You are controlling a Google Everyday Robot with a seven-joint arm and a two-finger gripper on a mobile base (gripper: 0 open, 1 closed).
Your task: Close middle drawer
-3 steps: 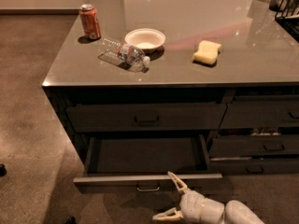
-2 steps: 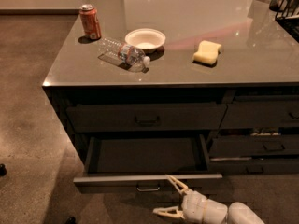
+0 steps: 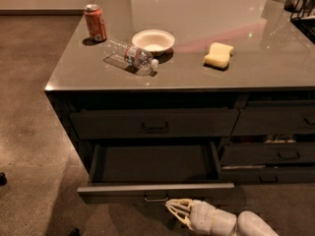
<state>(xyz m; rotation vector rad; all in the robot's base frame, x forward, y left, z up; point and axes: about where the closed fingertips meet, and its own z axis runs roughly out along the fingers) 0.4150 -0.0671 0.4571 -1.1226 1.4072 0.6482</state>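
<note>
Currently the middle drawer (image 3: pixel 155 191) stands pulled out toward the near side, its front running left to right. The end effector (image 3: pixel 178 211) sits low, just near of that front and slightly right of the pull (image 3: pixel 156 198), apparently not touching. It is narrowly open. The arm (image 3: pixel 248 225) reaches in from the near right.

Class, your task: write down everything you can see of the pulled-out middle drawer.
The middle drawer is wide and dark grey, pulled far out of the cabinet below the closed top drawer. Its front is low and flat, with a small bar pull at the centre. The box behind is deep and dark with a paler rim; nothing shows inside. The pincer sits low, just beside and below the pull; whether it touches cannot be told.
</note>
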